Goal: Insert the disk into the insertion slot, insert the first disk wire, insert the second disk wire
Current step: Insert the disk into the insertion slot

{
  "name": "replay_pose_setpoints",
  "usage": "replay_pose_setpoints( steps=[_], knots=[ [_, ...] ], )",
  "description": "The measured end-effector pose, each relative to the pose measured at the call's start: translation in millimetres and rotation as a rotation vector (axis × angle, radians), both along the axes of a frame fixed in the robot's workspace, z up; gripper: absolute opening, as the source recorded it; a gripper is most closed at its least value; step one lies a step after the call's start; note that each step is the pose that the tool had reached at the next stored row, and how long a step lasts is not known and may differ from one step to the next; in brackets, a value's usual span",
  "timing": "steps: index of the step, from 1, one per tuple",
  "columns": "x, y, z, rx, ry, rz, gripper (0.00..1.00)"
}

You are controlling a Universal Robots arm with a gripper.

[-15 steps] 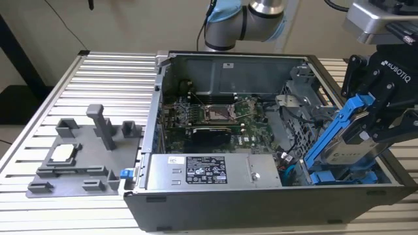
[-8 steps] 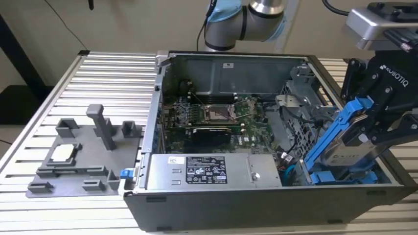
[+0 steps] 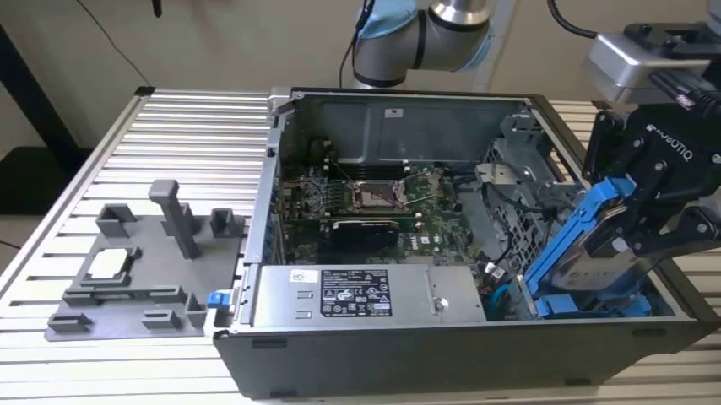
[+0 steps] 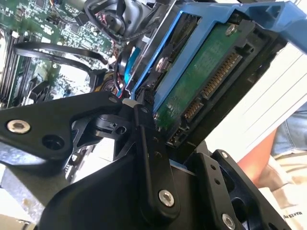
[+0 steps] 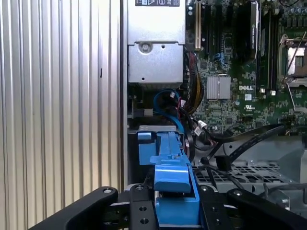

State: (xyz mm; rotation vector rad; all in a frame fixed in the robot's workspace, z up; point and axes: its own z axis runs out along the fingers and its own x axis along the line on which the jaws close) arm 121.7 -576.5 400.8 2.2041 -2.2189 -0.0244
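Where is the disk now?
At the exterior view's right, the disk is tilted in the gripper's jaws, its lower end inside the computer case.

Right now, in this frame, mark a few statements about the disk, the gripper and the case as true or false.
1. The gripper is shut on the disk by its blue carrier. True.
2. The disk lies flat on the grey fixture at the exterior view's left. False: it is held tilted at the exterior view's right end of the computer case.
3. The case is open, with the motherboard exposed. True.
4. The disk is fully seated in the insertion slot. False: its upper part stands above the case's rim, in the gripper.
5. The silver power-supply box sits on the table outside the case. False: it is inside the case.
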Motion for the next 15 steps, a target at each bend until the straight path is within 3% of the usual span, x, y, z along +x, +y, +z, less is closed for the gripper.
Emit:
replay_pose_setpoints(
  steps=[15],
  knots=[
    [0.5, 4.6, -27.2, 0.0013, -0.0002, 0.006, 0.33]
  ],
)
